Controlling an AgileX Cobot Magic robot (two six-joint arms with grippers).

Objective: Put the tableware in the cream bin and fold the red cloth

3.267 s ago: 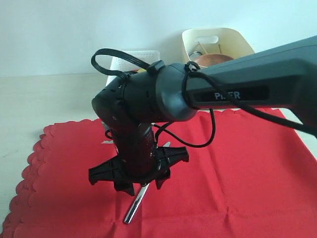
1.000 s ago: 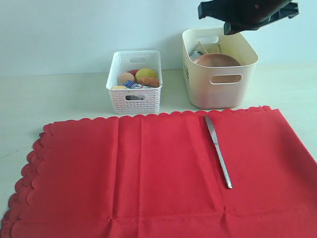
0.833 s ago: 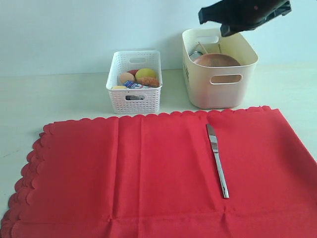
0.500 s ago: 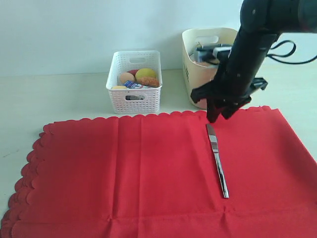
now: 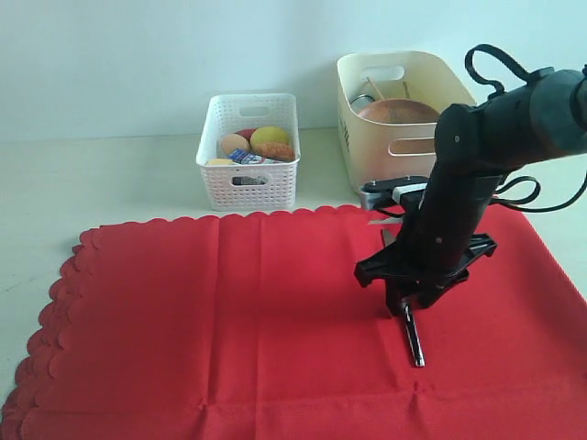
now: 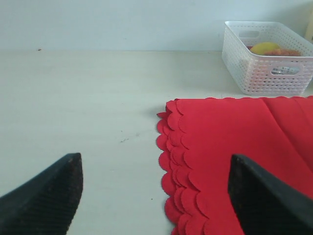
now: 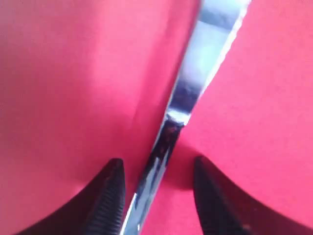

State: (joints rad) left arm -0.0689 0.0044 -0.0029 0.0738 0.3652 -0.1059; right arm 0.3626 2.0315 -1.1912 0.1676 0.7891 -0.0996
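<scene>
The knife [image 5: 414, 346] seems to be the only tableware not yet in the bin, so the step in hand is to pick it up. It lies flat on the cloth [image 5: 229, 321]. The right gripper [image 5: 404, 310] is low over it with its fingers [image 7: 110, 196] apart, one on each side. The knife passes between them and its blade runs out beyond the fingertips. Nothing is clamped yet.

I judge that the next move is to close on the thin metal and lift. This asks for care, because the knife is smooth shiny steel, flat and narrow, with a small serrated edge. It can slip, or the soft cloth can be pinched with it.

The cloth is matte red fabric with scalloped edges and faint creases. The bin [image 5: 352, 128] is smooth cream plastic with rounded corners. It stands beyond the fingers and holds a round brown plate [image 5: 399, 112].

The left gripper [image 6: 154, 196] hovers with its ribbed fingers wide apart, and the scalloped cloth edge lies between and beyond them.
</scene>
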